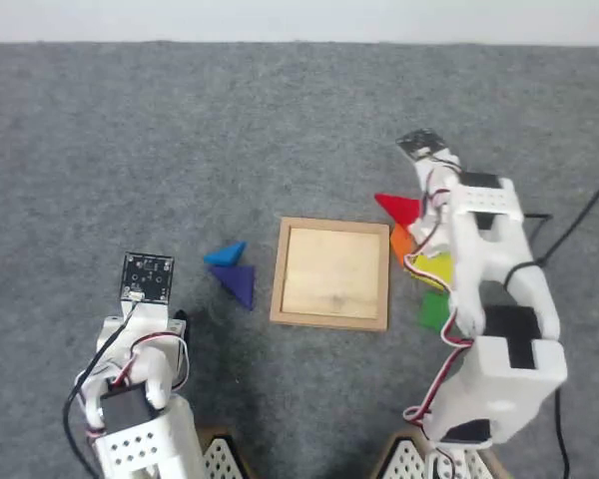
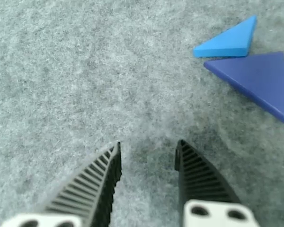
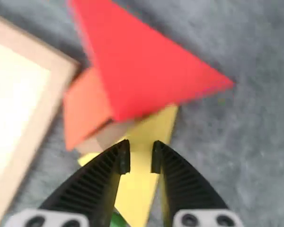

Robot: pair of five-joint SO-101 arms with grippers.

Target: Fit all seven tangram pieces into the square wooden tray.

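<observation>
the left arm [image 1: 140, 399] and the right arm [image 1: 494, 299] are built from white printed shells, with black motor blocks [image 1: 514, 329] set between the links. thin red, white and black wires [image 1: 431, 215] are looped along the links behind each gripper. the fingers of the left gripper [image 2: 146, 161] and of the right gripper [image 3: 139, 151] are made black, with ribbed inner faces. round screw holes [image 2: 194, 213] are seen in the white mounts just behind the fingers.

A grey, felt-like covering spreads over the whole worktop [image 1: 130, 130] — fibrous and uniform in tone. Along the 12 o'clock edge of the high view runs a pale, off-white band [image 1: 299, 20] — wall or bare surface, I cannot tell which. The light is soft and even, and the shadows are faint.
</observation>
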